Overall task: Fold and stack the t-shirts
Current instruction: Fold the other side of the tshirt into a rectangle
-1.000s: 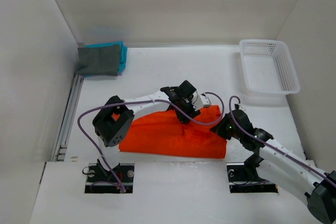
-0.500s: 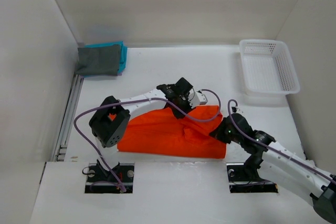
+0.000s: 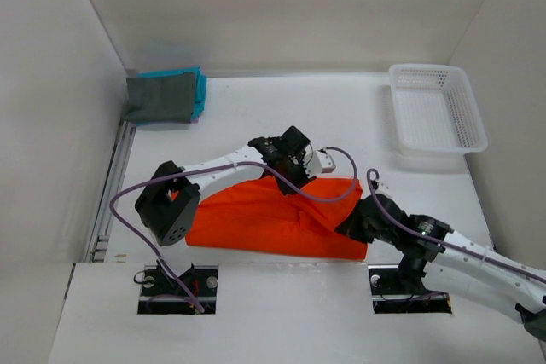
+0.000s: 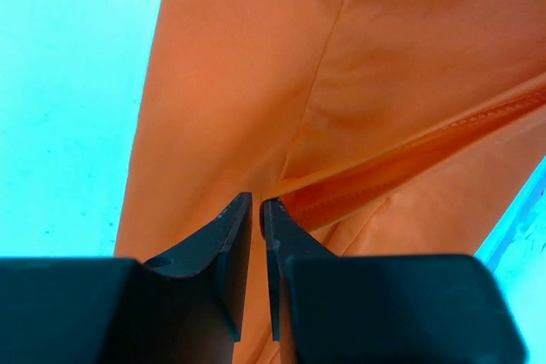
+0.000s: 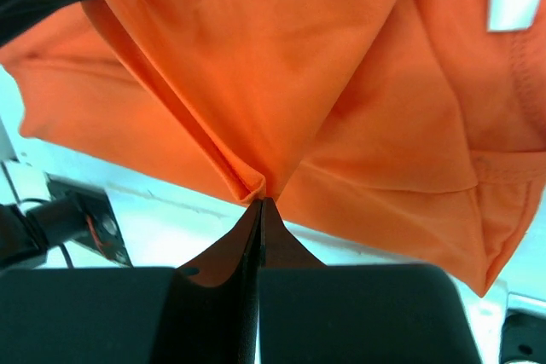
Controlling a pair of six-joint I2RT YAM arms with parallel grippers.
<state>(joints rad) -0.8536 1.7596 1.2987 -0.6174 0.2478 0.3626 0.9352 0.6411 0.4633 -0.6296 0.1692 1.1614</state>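
Observation:
The orange t-shirt lies partly folded across the near middle of the table. My left gripper is down on its upper middle. In the left wrist view, the left gripper has its jaws almost together, pinching a fold of the orange t-shirt beside a hem. My right gripper is at the shirt's near right corner. In the right wrist view, the right gripper is shut on a puckered fold of the orange t-shirt. A folded dark grey t-shirt rests on a teal t-shirt at the back left.
A white mesh basket stands at the back right. White walls enclose the table on the left, back and right. A metal rail runs along the left edge. The purple cables loop beside both arms.
The left gripper has closed on the shirt. Both grippers have shifted left, the right one also nearer, and the orange shirt has stayed nearly in place.

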